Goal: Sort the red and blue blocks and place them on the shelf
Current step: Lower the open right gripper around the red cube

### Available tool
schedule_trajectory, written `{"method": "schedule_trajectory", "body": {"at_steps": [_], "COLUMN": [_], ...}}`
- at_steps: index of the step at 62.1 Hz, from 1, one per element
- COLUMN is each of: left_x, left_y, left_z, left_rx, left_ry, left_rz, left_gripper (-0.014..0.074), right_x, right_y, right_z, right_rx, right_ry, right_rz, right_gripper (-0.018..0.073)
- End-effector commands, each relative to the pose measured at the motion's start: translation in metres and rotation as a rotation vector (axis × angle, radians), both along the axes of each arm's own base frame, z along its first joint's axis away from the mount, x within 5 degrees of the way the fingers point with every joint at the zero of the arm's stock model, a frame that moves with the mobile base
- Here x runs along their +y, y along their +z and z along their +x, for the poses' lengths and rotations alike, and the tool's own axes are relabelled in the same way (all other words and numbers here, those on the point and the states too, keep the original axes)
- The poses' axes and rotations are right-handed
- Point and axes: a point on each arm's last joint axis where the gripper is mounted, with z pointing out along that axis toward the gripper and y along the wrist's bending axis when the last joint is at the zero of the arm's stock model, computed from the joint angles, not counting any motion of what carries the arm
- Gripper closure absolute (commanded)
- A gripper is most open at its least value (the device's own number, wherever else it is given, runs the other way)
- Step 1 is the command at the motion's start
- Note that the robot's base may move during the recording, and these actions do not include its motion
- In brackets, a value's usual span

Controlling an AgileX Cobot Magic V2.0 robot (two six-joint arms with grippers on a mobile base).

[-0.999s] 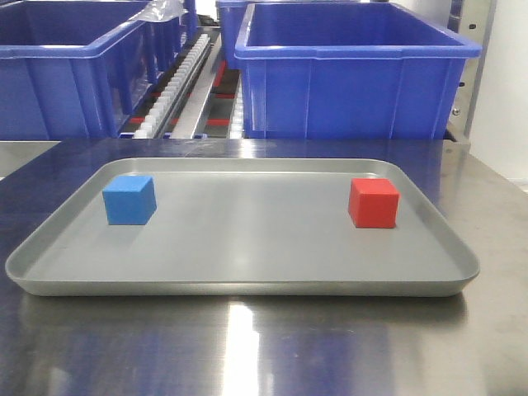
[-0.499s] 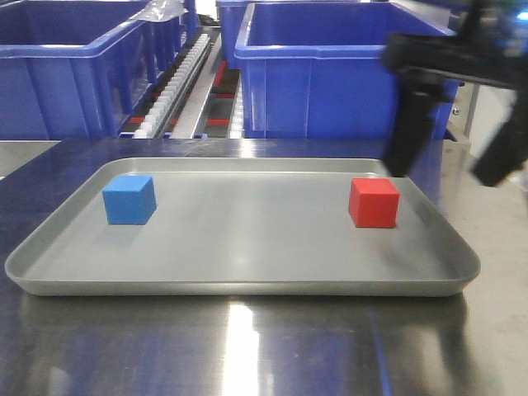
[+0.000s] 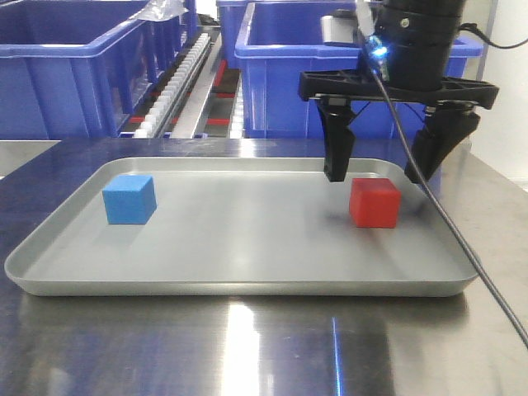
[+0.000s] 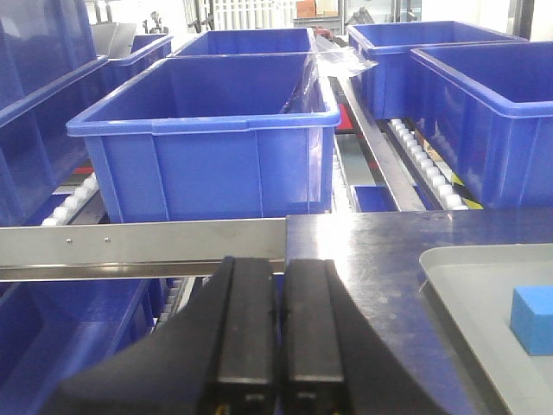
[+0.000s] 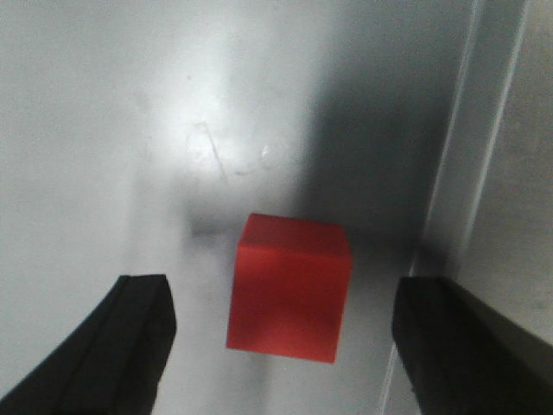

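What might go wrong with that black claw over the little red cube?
The open right claw hangs over the red cube, which sits close to the raised rim of the tray; its outer finger may strike that rim. The cube could be nudged aside if one finger touches first. The dangling cable might snag the tray.

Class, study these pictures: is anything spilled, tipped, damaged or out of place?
Nothing stands out. The blue cube and red cube sit flat and apart on the grey tray, the open right gripper hangs over the red one, and only a clear plastic sheet drapes the rim of one bin.
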Motion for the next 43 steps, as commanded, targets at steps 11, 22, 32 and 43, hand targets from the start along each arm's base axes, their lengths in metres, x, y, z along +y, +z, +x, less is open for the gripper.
{"method": "schedule_trajectory", "body": {"at_steps": [11,22,32,43], "left_x": [0.000,0.000,0.000,0.000], "left_y": [-0.007,-0.007,-0.007,-0.007], "left_z": [0.000,0.000,0.000,0.000], "left_rx": [-0.054,-0.054,-0.054,-0.054], "left_ry": [-0.003,-0.003,-0.003,-0.003], "left_rz": [-0.012,-0.012,-0.012,-0.012], "left_gripper": [0.0471,0.0472,0.0472,0.0472], "right_x": [0.001,0.005,0.006,0.004], "right_y": [0.016,0.008,0.003,0.003], "right_z": [0.005,0.008,0.007,0.007], "right_rx": [-0.065,-0.054,-0.039,-0.036], "right_ry": [-0.042,-0.058,-0.107,-0.103], "right_rz": [0.034,0.035,0.041,0.022], "right_gripper": [-0.0068,-0.0068,-0.0065,-0.0032]}}
